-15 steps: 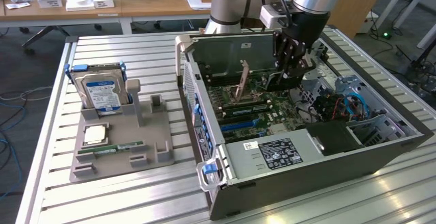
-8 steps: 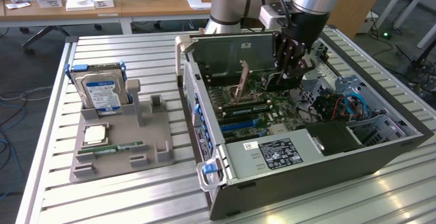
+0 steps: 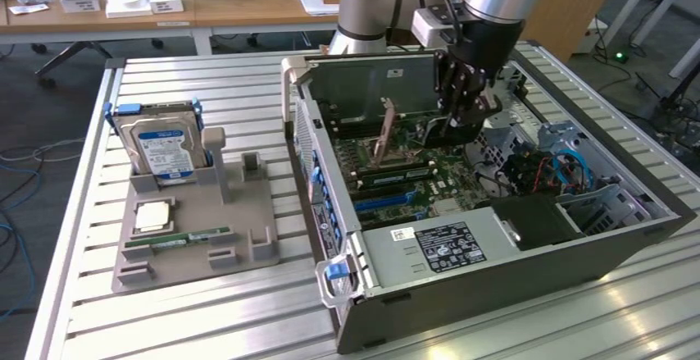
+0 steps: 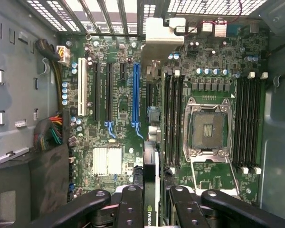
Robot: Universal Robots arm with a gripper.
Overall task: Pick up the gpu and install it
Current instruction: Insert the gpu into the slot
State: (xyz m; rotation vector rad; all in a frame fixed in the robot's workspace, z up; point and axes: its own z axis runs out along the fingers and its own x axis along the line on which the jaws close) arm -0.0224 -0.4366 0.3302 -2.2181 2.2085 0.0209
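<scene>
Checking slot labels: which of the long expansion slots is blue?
The blue slot, nearest the memory slots; the two black slots beside it and the white slot beyond differ in colour.

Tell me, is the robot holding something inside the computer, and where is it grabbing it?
Yes, the gpu. The fingers pinch its upper edge, one on each flat side, and it hangs edge-down over the motherboard.

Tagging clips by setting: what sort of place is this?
Probably a robotics lab or workshop: an open PC case on a slatted metal table, a fixture holding a hard drive beside it, office desks behind. The tool holds the gpu over the motherboard.
</scene>
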